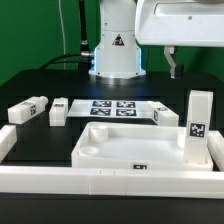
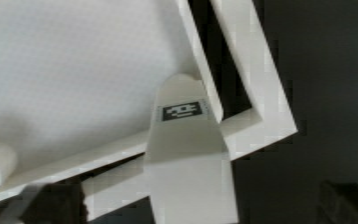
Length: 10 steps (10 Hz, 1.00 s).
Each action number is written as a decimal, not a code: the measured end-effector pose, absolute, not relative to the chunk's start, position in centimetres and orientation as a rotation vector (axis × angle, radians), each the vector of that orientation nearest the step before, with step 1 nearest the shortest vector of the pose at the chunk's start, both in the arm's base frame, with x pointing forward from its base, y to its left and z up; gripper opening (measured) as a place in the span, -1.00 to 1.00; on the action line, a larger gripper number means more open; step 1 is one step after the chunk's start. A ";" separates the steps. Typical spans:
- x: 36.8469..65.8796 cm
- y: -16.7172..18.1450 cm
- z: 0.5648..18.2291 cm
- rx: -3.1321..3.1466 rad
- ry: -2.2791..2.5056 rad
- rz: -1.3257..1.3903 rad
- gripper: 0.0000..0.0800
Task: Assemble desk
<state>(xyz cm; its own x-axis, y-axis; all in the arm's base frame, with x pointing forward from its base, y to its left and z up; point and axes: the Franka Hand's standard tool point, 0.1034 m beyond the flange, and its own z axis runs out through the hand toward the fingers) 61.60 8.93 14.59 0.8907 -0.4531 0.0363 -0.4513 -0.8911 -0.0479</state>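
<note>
Tabletop (image 1: 120, 150) lies rim-up in the middle of the table, presumably so its corner sockets face upward and take legs from above. One upright leg (image 1: 198, 125) (image 2: 181, 150) already stands in the near corner on the exterior view's right. My gripper (image 1: 175, 65) hangs above that leg and apart from it, and my fingers are open. Three loose legs (image 1: 28, 111) (image 1: 60, 110) (image 1: 165, 113) lie on their sides beyond the tabletop, flanking the marker board (image 1: 112, 107), probably for easy pick-up.
</note>
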 end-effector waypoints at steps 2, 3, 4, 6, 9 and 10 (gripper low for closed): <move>61.6 8.9 14.5 -3.018 0.722 -0.071 0.62; 61.5 9.1 14.5 -3.022 0.708 -0.074 0.62; 61.2 9.9 14.2 -3.080 0.504 -0.140 0.62; 59.4 9.9 13.0 -3.111 0.286 -0.147 0.62; 59.5 10.0 13.0 -3.109 0.290 -0.146 0.62; 59.5 10.0 13.0 -3.109 0.287 -0.145 0.62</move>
